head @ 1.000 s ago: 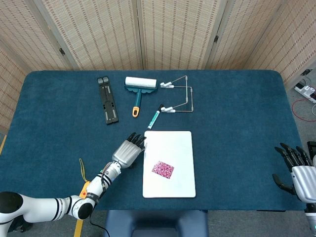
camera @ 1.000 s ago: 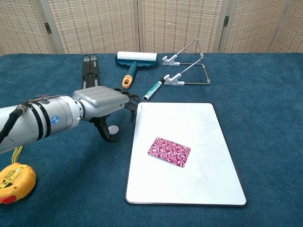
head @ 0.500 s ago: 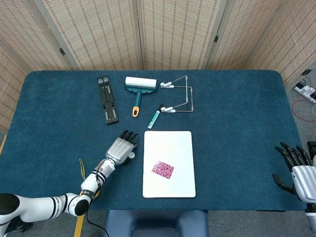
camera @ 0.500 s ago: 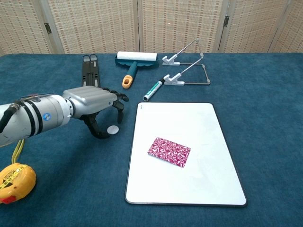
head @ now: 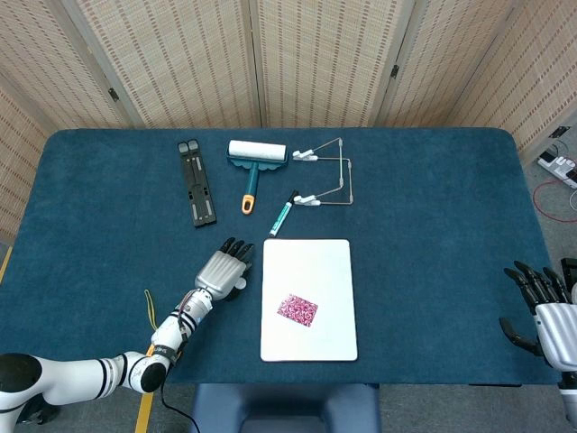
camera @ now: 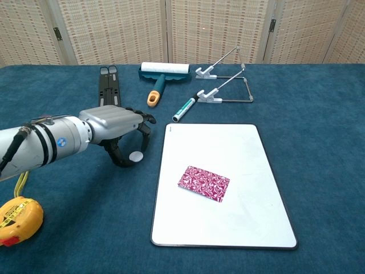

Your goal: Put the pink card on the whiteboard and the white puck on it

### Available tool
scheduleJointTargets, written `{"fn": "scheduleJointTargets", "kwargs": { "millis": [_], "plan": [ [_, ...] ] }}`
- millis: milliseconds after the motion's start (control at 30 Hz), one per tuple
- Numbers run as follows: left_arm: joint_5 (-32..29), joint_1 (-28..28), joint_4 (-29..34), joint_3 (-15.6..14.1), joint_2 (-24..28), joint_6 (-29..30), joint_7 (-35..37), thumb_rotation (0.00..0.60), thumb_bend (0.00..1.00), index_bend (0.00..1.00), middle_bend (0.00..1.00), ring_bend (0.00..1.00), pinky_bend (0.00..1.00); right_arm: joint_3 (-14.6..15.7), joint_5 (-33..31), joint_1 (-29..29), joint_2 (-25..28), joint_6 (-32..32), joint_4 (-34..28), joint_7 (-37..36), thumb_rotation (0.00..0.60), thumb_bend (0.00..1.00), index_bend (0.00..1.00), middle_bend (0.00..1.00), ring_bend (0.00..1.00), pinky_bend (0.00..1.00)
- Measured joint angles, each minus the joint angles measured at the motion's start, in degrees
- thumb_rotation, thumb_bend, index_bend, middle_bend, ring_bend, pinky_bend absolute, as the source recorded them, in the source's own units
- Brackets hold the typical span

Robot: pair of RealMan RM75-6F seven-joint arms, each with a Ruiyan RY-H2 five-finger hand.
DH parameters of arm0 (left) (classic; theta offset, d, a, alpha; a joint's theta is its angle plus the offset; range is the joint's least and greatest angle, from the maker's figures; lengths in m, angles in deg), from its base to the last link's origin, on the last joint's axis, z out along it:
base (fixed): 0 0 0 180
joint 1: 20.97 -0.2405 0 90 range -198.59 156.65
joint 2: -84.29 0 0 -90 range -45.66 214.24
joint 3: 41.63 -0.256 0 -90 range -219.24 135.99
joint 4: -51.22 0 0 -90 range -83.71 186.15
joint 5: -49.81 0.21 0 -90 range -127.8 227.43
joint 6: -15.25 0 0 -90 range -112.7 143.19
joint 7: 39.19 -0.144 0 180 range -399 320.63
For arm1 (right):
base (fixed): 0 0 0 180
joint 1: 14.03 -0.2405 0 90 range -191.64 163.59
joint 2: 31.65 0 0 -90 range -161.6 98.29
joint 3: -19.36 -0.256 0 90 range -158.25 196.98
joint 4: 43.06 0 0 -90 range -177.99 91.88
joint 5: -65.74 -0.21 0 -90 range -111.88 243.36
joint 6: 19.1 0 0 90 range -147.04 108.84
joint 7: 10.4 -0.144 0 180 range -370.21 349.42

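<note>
The whiteboard [camera: 245, 148] [head: 329, 271] lies flat at the table's front centre, and the pink patterned card [camera: 203, 183] [head: 297, 309] rests on it. The white puck [camera: 137, 155] lies on the blue cloth just left of the board. My left hand [camera: 117, 128] [head: 224, 268] hovers over the puck, its fingers curved above it and its thumb beside it; no grip on the puck shows. My right hand [head: 541, 311] sits at the table's far right edge with fingers spread and nothing in it.
Along the back lie a black folding stand [camera: 108, 85], a lint roller [camera: 164, 69], a marker [camera: 183, 108] and a wire stand [camera: 225, 80]. A yellow tape measure [camera: 18, 220] sits at the front left.
My left hand drew back left from the whiteboard's edge and settled over the puck, the thumb now closer to it. The card, the board and my right hand stayed put.
</note>
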Motion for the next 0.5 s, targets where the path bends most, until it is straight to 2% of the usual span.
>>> {"fn": "scheduleJointTargets", "kwargs": {
  "millis": [500],
  "plan": [
    [0.2,-0.4,-1.1,0.1,-0.1,-0.3,0.8,0.6,0.38,0.51,0.11,0.06,0.0,0.0,0.0,0.1,0.2,-0.1,-0.7,0.9,0.6,0.37,0.12,0.1,0.12,0.0]
  ]
}}
